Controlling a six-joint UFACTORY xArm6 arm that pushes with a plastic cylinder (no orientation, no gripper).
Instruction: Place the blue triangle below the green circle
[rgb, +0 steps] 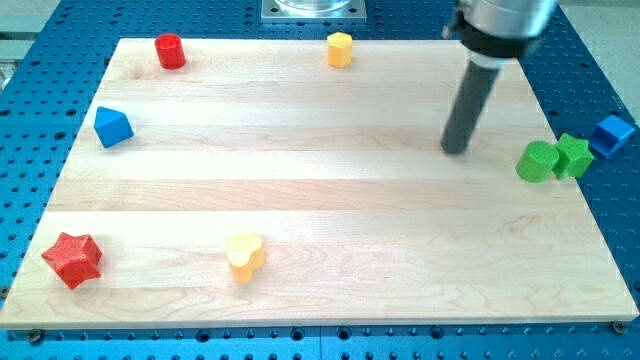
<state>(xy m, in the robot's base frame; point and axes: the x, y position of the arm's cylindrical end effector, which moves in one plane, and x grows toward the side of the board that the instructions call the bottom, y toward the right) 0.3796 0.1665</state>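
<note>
The blue triangle (112, 127) lies near the left edge of the wooden board, in its upper half. The green circle (537, 161) lies at the board's right edge, touching a green star (573, 155) on its right. My tip (456, 150) rests on the board a short way left of the green circle and far right of the blue triangle. The rod rises from it toward the view's top.
A red cylinder (170, 51) is at the top left, a yellow hexagon (340, 48) at the top middle. A red star (72, 260) is at the bottom left, a yellow heart (245, 256) at the bottom. A blue cube (612, 134) sits off the board's right edge.
</note>
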